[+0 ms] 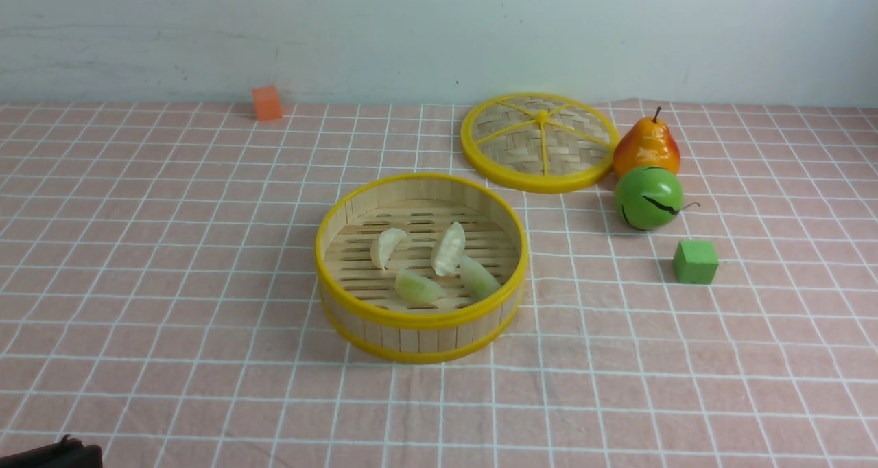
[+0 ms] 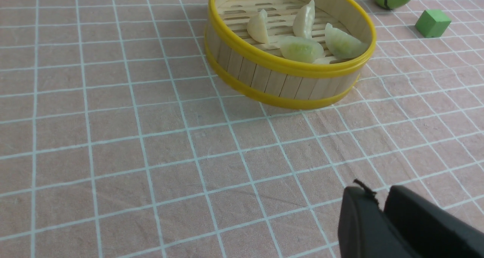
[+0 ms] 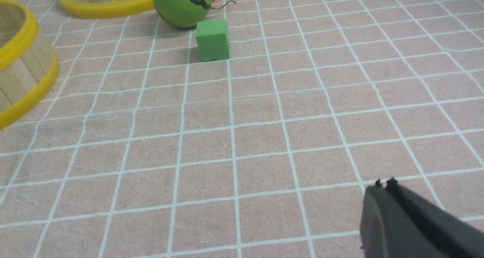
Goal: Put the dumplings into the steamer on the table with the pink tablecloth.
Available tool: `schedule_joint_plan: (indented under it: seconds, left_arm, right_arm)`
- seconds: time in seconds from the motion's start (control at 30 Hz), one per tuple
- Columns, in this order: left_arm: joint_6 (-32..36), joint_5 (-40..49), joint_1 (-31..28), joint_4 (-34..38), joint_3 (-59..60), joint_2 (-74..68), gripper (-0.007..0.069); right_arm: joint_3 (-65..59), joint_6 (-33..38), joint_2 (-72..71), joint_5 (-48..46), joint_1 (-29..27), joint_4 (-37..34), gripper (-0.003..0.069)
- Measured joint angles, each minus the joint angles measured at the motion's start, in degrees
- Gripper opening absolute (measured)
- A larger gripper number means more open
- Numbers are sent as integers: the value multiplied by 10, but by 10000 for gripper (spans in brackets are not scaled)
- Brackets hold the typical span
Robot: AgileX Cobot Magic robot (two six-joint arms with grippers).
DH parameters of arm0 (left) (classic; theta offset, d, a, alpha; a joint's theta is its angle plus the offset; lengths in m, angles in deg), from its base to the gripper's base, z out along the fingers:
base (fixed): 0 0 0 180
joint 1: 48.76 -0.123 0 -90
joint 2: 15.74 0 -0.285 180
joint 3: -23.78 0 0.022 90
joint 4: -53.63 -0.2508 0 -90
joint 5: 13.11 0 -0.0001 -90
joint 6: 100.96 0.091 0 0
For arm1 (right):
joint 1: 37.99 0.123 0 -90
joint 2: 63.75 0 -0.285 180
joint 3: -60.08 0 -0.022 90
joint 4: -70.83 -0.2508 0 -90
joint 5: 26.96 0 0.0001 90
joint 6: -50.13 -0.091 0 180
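Front view: I see all four dumplings point(image 1: 439, 265) lying inside the steamer point(image 1: 420, 320) at the middle of the worktop point(image 1: 171, 262). Left wrist view: left gripper point(image 2: 382, 209) jaws stand slightly apart, holding nothing. Right wrist view: right gripper point(image 3: 385, 185) jaws are together, empty, well away from the green cube point(image 3: 213, 39).

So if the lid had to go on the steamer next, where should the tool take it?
Probably at the yellow rim of the lid, on its near-left edge facing the steamer, coming down from above. The lid lies flat with spokes up, so only the raised rim offers a pinch; the pear and green ball crowd its right side.
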Motion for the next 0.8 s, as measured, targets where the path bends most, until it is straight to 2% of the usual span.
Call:
schedule_joint_plan:
  seconds: [0.6,0.73,0.8]
  left_arm:
    - [0,-1,0,0,8,4,92]
    - [-1,-25,-8,2,34,21,84]
    - [-9,-87,-49,17,71,55,32]
  right_arm:
    - [0,0,0,0,0,0,-6]
    - [0,0,0,0,0,0,-1]
    - [0,0,0,0,0,0,1]
